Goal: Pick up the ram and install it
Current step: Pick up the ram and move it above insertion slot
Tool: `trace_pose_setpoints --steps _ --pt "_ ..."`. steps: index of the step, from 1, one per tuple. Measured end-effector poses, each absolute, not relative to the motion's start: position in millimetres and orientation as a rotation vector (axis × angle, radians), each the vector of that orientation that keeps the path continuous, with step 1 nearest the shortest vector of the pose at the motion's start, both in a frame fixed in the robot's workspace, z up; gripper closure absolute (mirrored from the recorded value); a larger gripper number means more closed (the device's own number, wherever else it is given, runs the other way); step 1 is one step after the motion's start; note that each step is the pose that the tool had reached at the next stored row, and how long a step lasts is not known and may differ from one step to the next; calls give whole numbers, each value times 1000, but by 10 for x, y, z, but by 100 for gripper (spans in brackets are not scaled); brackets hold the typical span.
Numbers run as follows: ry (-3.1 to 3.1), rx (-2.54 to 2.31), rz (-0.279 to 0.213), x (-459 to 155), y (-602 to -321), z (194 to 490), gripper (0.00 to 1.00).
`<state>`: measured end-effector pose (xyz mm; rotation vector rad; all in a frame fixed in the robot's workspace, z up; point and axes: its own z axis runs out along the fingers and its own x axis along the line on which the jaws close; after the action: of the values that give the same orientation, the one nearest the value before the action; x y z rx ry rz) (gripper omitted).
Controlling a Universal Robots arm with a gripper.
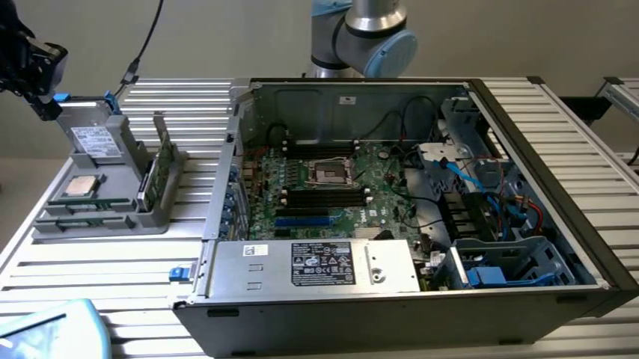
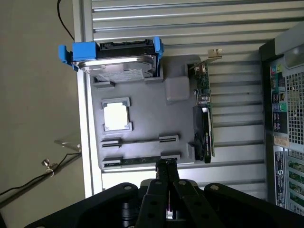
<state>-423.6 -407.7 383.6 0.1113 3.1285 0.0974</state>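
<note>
The ram [image 2: 138, 160] stands on edge in the last long slot of the grey tray [image 2: 147, 118], at the tray end opposite the hard drive, not yet picked up. The gripper [image 2: 166, 166] hangs above the tray with its jaws pressed together; in the wrist view its tips line up with one end of the ram's slot. A second long slot runs just beside the ram on the tray, and I cannot tell what it holds. Past that slot a square processor [image 2: 115, 115] sits in its own tray pocket. A hard drive [image 2: 118, 64] with blue clips stands at the tray's far end. A green card [image 2: 204, 114] stands on edge along the side of the tray that faces the open case [image 1: 299, 329]. The case rests beside the tray on the slatted table [image 1: 100, 292], its motherboard [image 1: 340, 187] exposed.
</note>
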Motion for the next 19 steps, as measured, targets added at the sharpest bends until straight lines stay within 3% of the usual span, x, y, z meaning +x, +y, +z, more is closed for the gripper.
trace_pose_setpoints --steps 19 --pt "3183 115 92 -4236 -4103 3688 90"
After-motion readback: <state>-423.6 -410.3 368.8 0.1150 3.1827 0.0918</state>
